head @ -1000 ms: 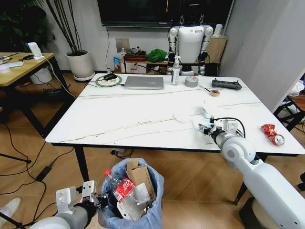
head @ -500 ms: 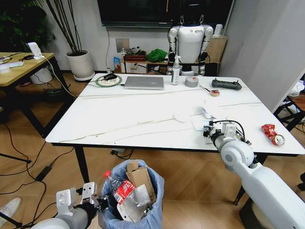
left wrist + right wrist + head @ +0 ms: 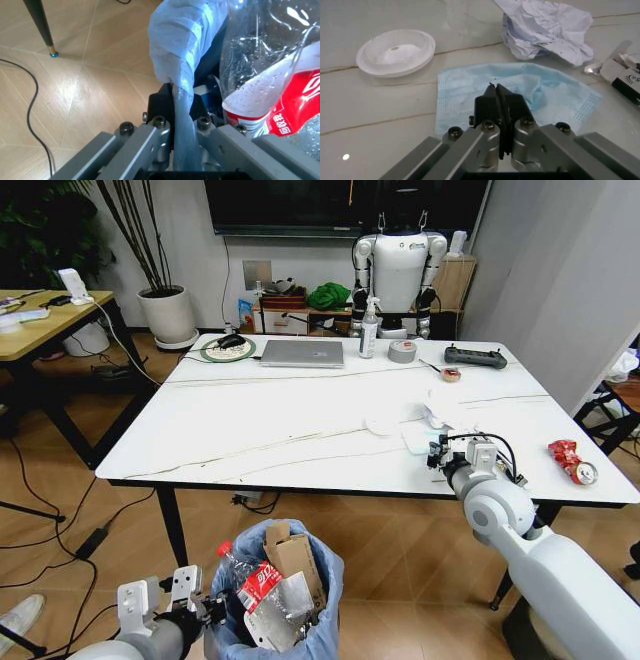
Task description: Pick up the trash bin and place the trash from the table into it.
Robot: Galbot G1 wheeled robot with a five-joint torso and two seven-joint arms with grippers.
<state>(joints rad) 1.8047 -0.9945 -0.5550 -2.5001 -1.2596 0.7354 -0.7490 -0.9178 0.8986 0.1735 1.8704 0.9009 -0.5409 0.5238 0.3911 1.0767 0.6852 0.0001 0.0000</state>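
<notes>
- Two arms are showing in the head view: the left tool (image 3: pixel 205 612) is gripping the rim of the trash bin (image 3: pixel 322 572) low beside the floor, in front of the bench (image 3: pixel 250 420), while the right tool (image 3: pixel 436 452) is reaching over the bench's near right part. The bin is holding a cardboard box (image 3: pixel 292 555) and a red-labelled bottle (image 3: pixel 255 582). A crushed red can (image 3: pixel 571 460) is lying near the bench's right edge, and a silver laptop (image 3: pixel 302 353) is sitting at the far side.
- Left wrist view: the left tool is pinching shut on the bin's blue bag rim (image 3: pixel 172 45), with the bottle (image 3: pixel 270 86) pressing close beside it.
- Right wrist view: the right tool (image 3: pixel 496 97) is shut empty just above a light-blue face mask (image 3: pixel 520 93) lying on the bench, near a white lid (image 3: pixel 396 52) and crumpled paper (image 3: pixel 545 30).
</notes>
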